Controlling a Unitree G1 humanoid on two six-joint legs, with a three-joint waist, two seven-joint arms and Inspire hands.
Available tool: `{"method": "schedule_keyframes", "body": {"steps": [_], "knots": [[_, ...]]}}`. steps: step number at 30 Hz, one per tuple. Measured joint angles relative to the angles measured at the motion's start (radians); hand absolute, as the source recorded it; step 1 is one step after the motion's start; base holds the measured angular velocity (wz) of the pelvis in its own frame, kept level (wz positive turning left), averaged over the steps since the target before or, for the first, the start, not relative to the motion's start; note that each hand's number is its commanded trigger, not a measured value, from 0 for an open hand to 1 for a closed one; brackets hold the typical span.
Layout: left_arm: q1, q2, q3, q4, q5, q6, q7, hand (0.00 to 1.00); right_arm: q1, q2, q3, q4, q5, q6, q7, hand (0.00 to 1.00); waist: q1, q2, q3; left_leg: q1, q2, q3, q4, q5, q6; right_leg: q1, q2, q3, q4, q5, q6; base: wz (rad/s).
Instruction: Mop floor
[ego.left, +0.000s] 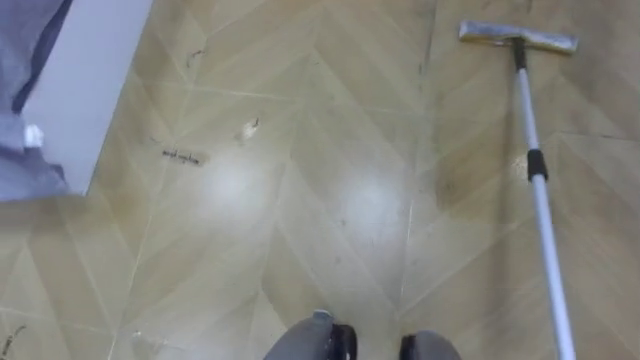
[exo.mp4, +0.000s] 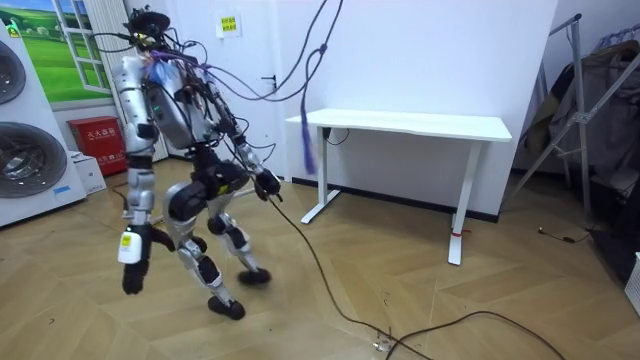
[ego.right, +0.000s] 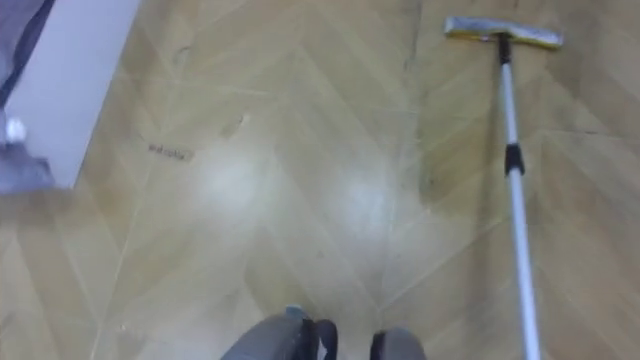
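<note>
**Position.** In the room view the robot stands with knees bent and feet staggered on the wood floor (ego.left: 330, 200). The washing machines (exo.mp4: 25, 150) are at the room view's left and a white desk (exo.mp4: 400, 125) is at its right.

**Tool location.** The mop (ego.left: 546, 232) lies on the right of the eye views. Its flat mop head (ego.left: 517, 37) rests on the floor at the far right. The pole runs from there toward the robot and leaves the picture at the lower right edge. A black collar (ego.left: 537, 165) sits partway along the pole.

**Hands.** In the room view the forward hand (exo.mp4: 266, 185) is held out at waist height. The low hand (exo.mp4: 130, 275) hangs at the room view's left. It cannot be told which is left and which is right, what state the fingers are in, or whether either hand holds the pole.

**Floor condition.** A pale scrap (ego.left: 250, 128) and a dark mark (ego.left: 182, 156) lie at the far left. Both are near a white panel (ego.left: 95, 90) and well apart from the mop head.

**Handling (judgement).**
- The mop is probably light, with a stiff, smooth pole, so a loose grasp may let it slip or twist.
- The long pole acts as a lever, so small wrist movements will swing the head widely.
- The head likely pivots at its joint, and steady downward pressure should keep it flat.
- Grasp the section nearer than the collar, with the fingers wrapped fully round the pole. A second hand lower down would help steering.
- Avoid the collar, which is probably a length lock.
</note>
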Motion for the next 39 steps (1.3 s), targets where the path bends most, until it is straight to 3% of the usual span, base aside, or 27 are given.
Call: {"method": "schedule_keyframes", "body": {"steps": [2, 4, 6, 8, 9, 10, 11, 12, 13, 14, 15, 17, 18, 20, 21, 22, 23, 25, 26, 27, 29, 31, 32, 33, 35, 38, 39], "knots": [[0.007, -0.001, -0.002, 0.001, 0.0, 0.001, 0.002, 0.0, 0.009, 0.039, -0.001, -0.001, -0.016, 0.003, -0.008, 1.0, -0.01, -0.005, 0.0014, 0.047, -0.005, -0.025, -0.023, -0.023, -0.021, 0.007, -0.002, -0.004, -0.208, 0.057, -0.004, -0.44], [0.011, -0.013, -0.003, 0.0, 0.0, 0.014, 0.001, 0.0, -0.002, 0.053, -0.015, -0.022, -0.046, 0.024, -0.003, 1.0, -0.013, -0.013, 0.0073, 0.088, -0.007, -0.042, -0.005, -0.076, -0.039, 0.034, -0.017, -0.043, -0.25, 0.122, -0.03, -0.16], [0.013, -0.02, -0.007, -0.002, -0.001, 0.027, 0.0, 0.0, -0.05, 0.044, -0.04, -0.021, -0.073, 0.055, -0.002, 1.0, -0.008, -0.016, 0.0083, 0.099, 0.0, -0.043, 0.039, -0.085, -0.056, 0.057, -0.027, -0.063, -0.22, 0.102, -0.053, 0.05], [0.014, -0.012, -0.008, -0.012, -0.011, 0.037, 0.002, 0.0, -0.136, 0.013, -0.048, -0.016, -0.09, 0.088, 0.009, 1.0, 0.008, -0.034, 0.012, 0.069, 0.035, 0.01, 0.158, -0.065, -0.097, 0.059, -0.019, -0.063, -0.169, 0.056, -0.066, -0.04], [0.026, 0.005, -0.017, -0.026, -0.04, 0.041, 0.01, 0.0, -0.207, -0.013, -0.041, -0.017, -0.094, 0.092, 0.023, 1.0, 0.026, -0.062, 0.0172, 0.021, 0.065, 0.047, 0.283, -0.013, -0.147, 0.052, -0.005, -0.048, -0.126, 0.022, -0.073, -0.36], [0.052, 0.03, -0.049, -0.043, -0.084, 0.041, 0.023, 0.0, -0.288, -0.036, -0.011, -0.021, -0.091, 0.088, 0.032, 1.0, 0.044, -0.084, 0.0154, -0.039, 0.088, 0.055, 0.407, 0.078, -0.168, 0.049, 0.013, -0.041, -0.092, 0.002, -0.091, -0.43], [0.062, 0.039, -0.06, -0.052, -0.093, 0.042, 0.025, 0.0, -0.323, -0.046, 0.009, -0.027, -0.091, 0.082, 0.038, 1.0, 0.054, -0.093, 0.017, -0.069, 0.098, 0.058, 0.461, 0.134, -0.175, 0.051, 0.02, -0.039, -0.08, -0.006, -0.098, -0.31], [0.081, 0.055, -0.073, -0.075, -0.089, 0.046, 0.028, 0.0, -0.381, -0.062, 0.032, -0.051, -0.091, 0.069, 0.048, 1.0, 0.067, -0.122, 0.0235, -0.131, 0.108, 0.06, 0.54, 0.266, -0.179, 0.055, 0.026, -0.035, -0.063, -0.025, -0.108, -0.05], [0.092, 0.063, -0.08, -0.086, -0.089, 0.044, 0.023, 0.0, -0.414, -0.077, 0.043, -0.063, -0.082, 0.053, 0.062, 1.0, 0.074, -0.144, 0.0294, -0.178, 0.118, 0.06, 0.579, 0.285, -0.176, 0.063, 0.038, -0.035, -0.058, -0.035, -0.111, 0.08], [0.094, 0.063, -0.08, -0.083, -0.088, 0.045, 0.018, 0.0, -0.431, -0.083, 0.044, -0.065, -0.077, 0.042, 0.072, 1.0, 0.081, -0.15, 0.0313, -0.198, 0.125, 0.058, 0.572, 0.268, -0.166, 0.069, 0.046, -0.037, -0.059, -0.039, -0.105, 0.15], [0.104, 0.061, -0.08, -0.083, -0.086, 0.05, 0.003, 0.0, -0.458, -0.085, 0.043, -0.065, -0.067, 0.032, 0.086, 1.0, 0.092, -0.159, 0.0358, -0.219, 0.139, 0.062, 0.512, 0.219, -0.161, 0.085, 0.054, -0.04, -0.061, -0.049, -0.114, 0.19], [0.118, 0.058, -0.081, -0.083, -0.085, 0.057, -0.033, 0.0, -0.448, -0.082, 0.048, -0.064, -0.034, 0.02, 0.105, 1.0, 0.104, -0.158, 0.0371, -0.211, 0.143, 0.063, 0.328, 0.153, -0.15, 0.12, 0.066, -0.04, -0.078, -0.072, -0.109, 0.29], [0.117, 0.057, -0.08, -0.082, -0.086, 0.057, -0.053, 0.0, -0.411, -0.081, 0.049, -0.064, 0.007, 0.009, 0.109, 1.0, 0.107, -0.149, 0.0349, -0.195, 0.143, 0.073, 0.199, 0.12, -0.127, 0.147, 0.067, -0.041, -0.11, -0.08, -0.102, 0.65], [0.102, 0.052, -0.079, -0.082, -0.082, 0.057, -0.075, 0.0, -0.329, -0.09, 0.04, -0.058, 0.042, -0.003, 0.108, 1.0, 0.08, -0.106, 0.0183, -0.175, 0.13, 0.08, 0.071, 0.093, -0.097, 0.179, 0.07, -0.037, -0.155, -0.092, -0.084, 1.04], [0.085, 0.047, -0.074, -0.08, -0.071, 0.056, -0.084, 0.0, -0.258, -0.098, 0.025, -0.048, 0.054, -0.013, 0.1, 1.0, 0.06, -0.073, 0.0142, -0.153, 0.127, 0.115, 0.053, 0.066, -0.036, 0.192, 0.067, -0.007, -0.153, -0.11, -0.061, 1.04], [0.075, 0.042, -0.064, -0.082, -0.04, 0.054, -0.085, 0.0, -0.195, -0.095, 0.014, -0.021, 0.056, -0.017, 0.089, 1.0, 0.06, -0.06, 0.0136, -0.123, 0.127, 0.157, 0.052, 0.037, -0.004, 0.194, 0.057, 0.02, -0.099, -0.109, -0.05, 0.67], [0.077, 0.034, -0.043, -0.084, -0.02, 0.053, -0.083, 0.0, -0.141, -0.091, 0.02, -0.008, 0.054, -0.016, 0.081, 1.0, 0.062, -0.049, 0.0095, -0.088, 0.125, 0.189, 0.058, 0.003, 0.01, 0.19, 0.038, 0.024, -0.032, -0.086, -0.018, 0.0], [0.073, 0.023, -0.033, -0.069, -0.01, 0.054, -0.081, 0.0, -0.08, -0.081, 0.035, -0.008, 0.039, -0.016, 0.056, 1.0, 0.044, -0.019, -0.0021, -0.041, 0.11, 0.196, 0.061, -0.037, 0.022, 0.184, 0.017, 0.001, 0.047, -0.028, 0.008, -0.35], [0.066, 0.023, -0.032, -0.06, -0.01, 0.049, -0.08, 0.0, -0.058, -0.067, 0.043, -0.009, 0.031, -0.015, 0.038, 1.0, 0.024, -0.003, -0.0031, -0.014, 0.099, 0.189, 0.061, -0.057, 0.03, 0.169, 0.012, 0.002, 0.103, 0.023, 0.01, -0.3], [0.061, 0.022, -0.03, -0.06, -0.01, 0.045, -0.079, 0.0, -0.05, -0.058, 0.043, -0.009, 0.029, -0.015, 0.027, 1.0, 0.013, 0.004, -0.0039, -0.006, 0.092, 0.18, 0.061, -0.065, 0.034, 0.153, 0.012, 0.007, 0.127, 0.035, 0.01, -0.41], [0.034, 0.018, -0.029, -0.059, -0.009, 0.035, -0.076, 0.0, -0.05, -0.031, 0.042, -0.011, 0.026, -0.015, 0.005, 1.0, -0.004, 0.017, -0.0004, 0.015, 0.064, 0.138, 0.051, -0.071, 0.036, 0.094, 0.014, 0.011, 0.119, 0.01, 0.004, -0.5], [0.027, 0.0, -0.035, -0.063, -0.009, 0.028, -0.064, 0.0, -0.056, -0.001, 0.039, -0.015, -0.001, -0.014, -0.011, 1.0, -0.027, 0.027, 0.0061, 0.069, 0.023, 0.086, 0.007, -0.071, 0.036, 0.044, 0.027, -0.005, -0.029, 0.0, 0.002, -0.48], [0.029, -0.002, -0.039, -0.06, -0.008, 0.029, -0.063, 0.0, -0.056, 0.005, 0.039, -0.017, -0.007, -0.012, -0.012, 1.0, -0.031, 0.027, 0.0073, 0.085, 0.018, 0.075, 0.0, -0.071, 0.036, 0.041, 0.031, -0.007, -0.079, 0.004, -0.005, -0.42], [0.035, -0.007, -0.039, -0.058, -0.001, 0.038, -0.062, 0.0, -0.059, 0.013, 0.035, -0.018, -0.021, -0.003, -0.01, 1.0, -0.032, 0.019, 0.0128, 0.117, -0.002, 0.04, -0.017, -0.074, 0.03, 0.039, 0.034, -0.037, -0.168, 0.019, -0.023, -0.37], [0.045, -0.009, -0.039, -0.059, -0.004, 0.057, -0.06, 0.0, -0.087, 0.012, 0.01, -0.017, -0.053, 0.029, -0.007, 1.0, -0.033, 0.02, 0.0118, 0.148, -0.026, -0.01, -0.02, -0.091, 0.022, 0.048, 0.042, -0.061, -0.247, 0.07, -0.06, -0.13], [0.057, 0.005, -0.04, -0.057, -0.014, 0.081, -0.056, 0.0, -0.169, -0.021, -0.001, -0.015, -0.078, 0.073, 0.006, 1.0, -0.022, -0.008, 0.0143, 0.129, -0.027, 0.021, 0.098, -0.096, -0.048, 0.068, -0.022, -0.112, -0.182, 0.078, -0.086, 0.05], [0.068, 0.017, -0.049, -0.057, -0.037, 0.088, -0.048, 0.0, -0.217, -0.037, 0.003, -0.013, -0.083, 0.071, 0.018, 1.0, -0.017, -0.021, 0.0136, 0.09, -0.01, 0.05, 0.213, -0.061, -0.115, 0.071, -0.026, -0.112, -0.142, 0.044, -0.091, 0.0]]}}
